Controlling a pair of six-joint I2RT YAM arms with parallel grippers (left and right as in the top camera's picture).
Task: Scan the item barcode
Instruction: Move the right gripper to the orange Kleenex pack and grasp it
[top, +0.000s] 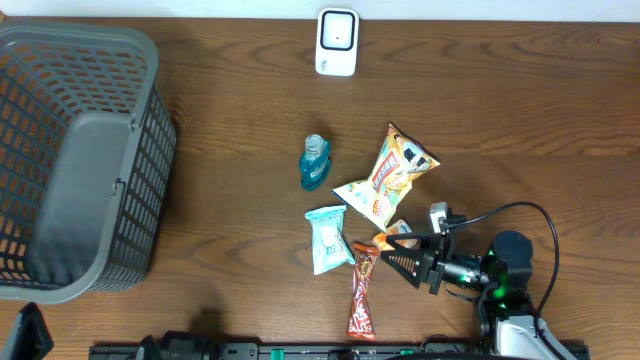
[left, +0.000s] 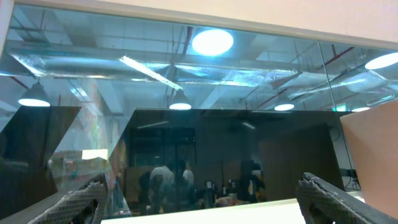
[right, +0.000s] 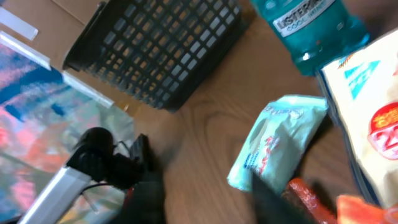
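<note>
Several items lie mid-table: a teal mouthwash bottle, a yellow-white chips bag, a light blue packet, a red snack bar and a small orange pack. The white barcode scanner stands at the far edge. My right gripper hovers low, just right of the red bar's top end. It is open, and bare wood and a corner of the light blue packet show between its blurred fingers. My left gripper is open wide and points up at the ceiling, holding nothing.
A grey plastic basket takes up the left side. The left arm rests at the near left corner. A black rail runs along the near edge.
</note>
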